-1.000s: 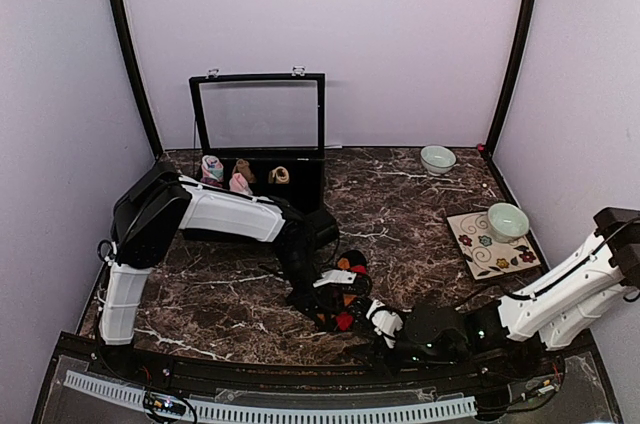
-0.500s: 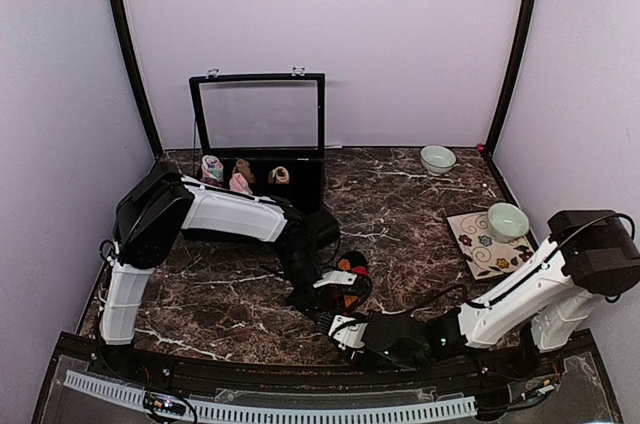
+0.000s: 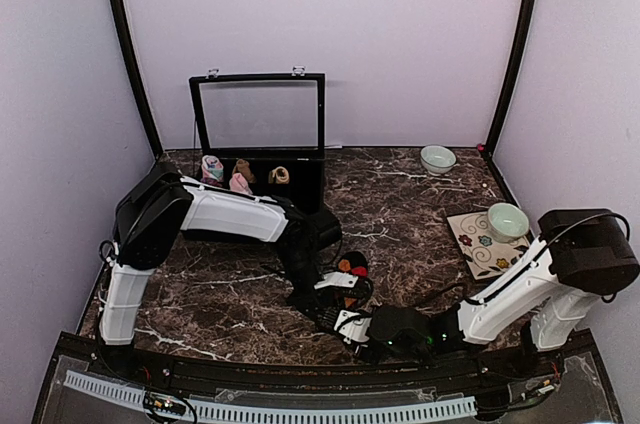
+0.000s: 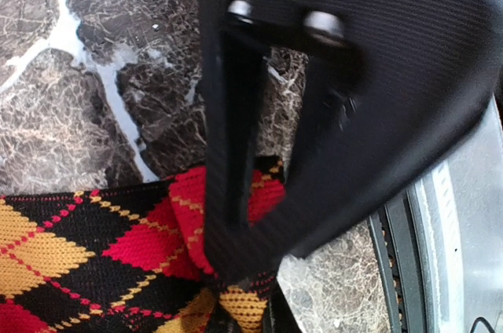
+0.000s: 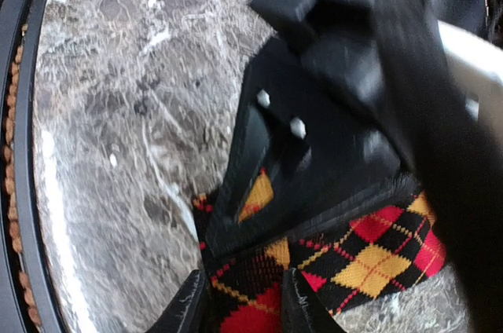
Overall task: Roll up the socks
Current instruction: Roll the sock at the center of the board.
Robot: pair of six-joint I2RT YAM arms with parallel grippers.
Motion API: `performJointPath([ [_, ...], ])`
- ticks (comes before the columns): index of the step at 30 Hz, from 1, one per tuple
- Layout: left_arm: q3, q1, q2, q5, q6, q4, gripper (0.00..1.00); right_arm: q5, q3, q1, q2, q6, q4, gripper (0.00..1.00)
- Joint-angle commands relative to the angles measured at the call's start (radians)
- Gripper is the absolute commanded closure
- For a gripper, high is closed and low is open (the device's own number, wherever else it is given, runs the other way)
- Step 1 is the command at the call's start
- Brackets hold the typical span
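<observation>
Right gripper (image 5: 245,311) has swung left to the argyle sock (image 5: 369,262), fingers apart astride it. Black knit, red and orange diamonds; left gripper (image 4: 240,266) clamps one fold; ends cut off.

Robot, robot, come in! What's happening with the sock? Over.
Left pincer shut on argyle sock. Right pincer straddles its edge, grip unclear. Pincers crowded together.
</observation>
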Motion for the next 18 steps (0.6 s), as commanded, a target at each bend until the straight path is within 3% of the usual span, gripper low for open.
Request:
performJointPath([
  [1, -0.098, -0.015, 0.096, -0.327, 0.051, -0.054, 0.99, -0.048, -0.045, -0.016, 0.001, 0.035, 0.029, 0.74],
  [8, -0.121, -0.031, 0.058, -0.322, 0.093, -0.057, 0.99, -0.081, -0.056, -0.034, 0.018, 0.041, 0.039, 0.77],
  [13, -0.125, -0.050, 0.047, -0.330, 0.091, -0.042, 0.98, -0.102, -0.041, -0.053, 0.040, 0.060, 0.026, 1.00],
  [18, -0.195, -0.047, -0.031, -0.374, 0.025, 0.056, 0.89, -0.138, -0.058, -0.054, 0.050, 0.142, 0.023, 1.00],
])
